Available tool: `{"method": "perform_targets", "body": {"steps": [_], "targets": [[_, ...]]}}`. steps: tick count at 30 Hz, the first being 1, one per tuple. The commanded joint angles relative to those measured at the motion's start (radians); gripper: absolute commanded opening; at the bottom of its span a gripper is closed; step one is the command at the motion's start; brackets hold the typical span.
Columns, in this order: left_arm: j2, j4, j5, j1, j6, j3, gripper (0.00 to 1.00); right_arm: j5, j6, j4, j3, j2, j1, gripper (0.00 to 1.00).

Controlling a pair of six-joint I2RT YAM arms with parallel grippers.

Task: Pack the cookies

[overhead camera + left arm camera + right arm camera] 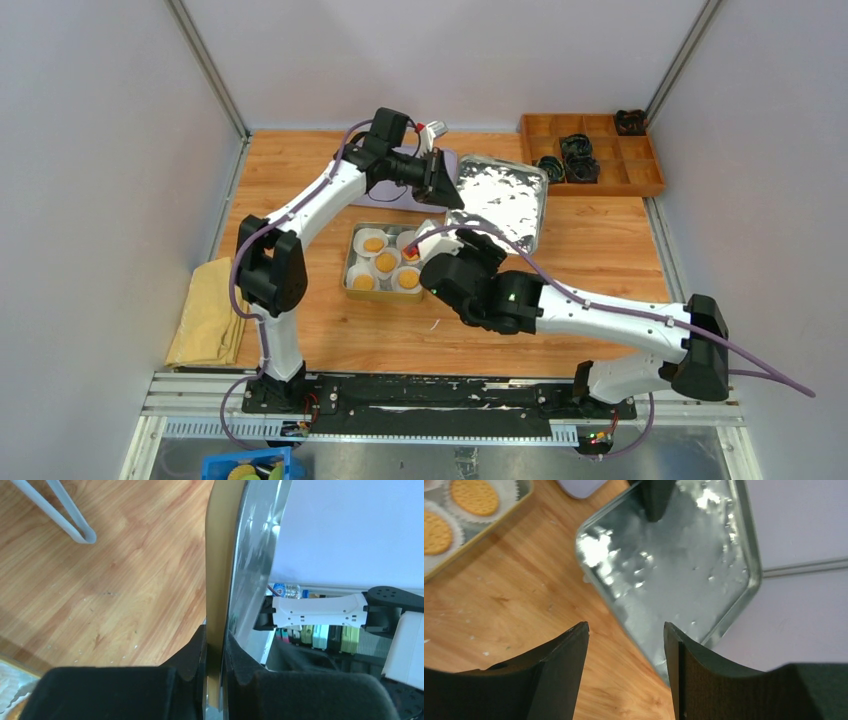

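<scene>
Several cookies lie in white paper liners inside a shallow gold tin at the table's middle. Two of them show at the top left of the right wrist view, with the tin's rim. My left gripper is shut on the left edge of the silver lid, right of the tin. In its wrist view the jaws pinch the lid's gold-backed rim. My right gripper hangs open to the right of the tin. Its fingers hold nothing, and the lid lies ahead.
A wooden compartment tray with black parts stands at the back right. A folded yellow cloth lies at the left edge. A pale lavender flat object sits behind the left gripper. A blue bin sits below the arm rail.
</scene>
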Motion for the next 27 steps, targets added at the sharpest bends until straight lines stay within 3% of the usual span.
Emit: {"method": "perform_targets", "body": {"steps": [1, 10, 17, 27], "targets": [[-0.007, 0.016, 0.052, 0.022, -0.031, 0.051, 0.00, -0.014, 0.104, -0.099, 0.022, 0.024, 0.077, 0.62], [-0.003, -0.044, 0.047, 0.039, -0.002, 0.108, 0.00, 0.081, 0.140, -0.115, 0.018, 0.075, 0.085, 0.62], [-0.094, 0.041, 0.046, 0.039, -0.026, -0.053, 0.00, 0.129, 0.113, -0.096, 0.030, 0.141, 0.047, 0.61], [-0.181, -0.010, 0.026, 0.039, 0.038, -0.169, 0.00, 0.141, 0.121, -0.071, 0.008, 0.149, -0.039, 0.57]]}}
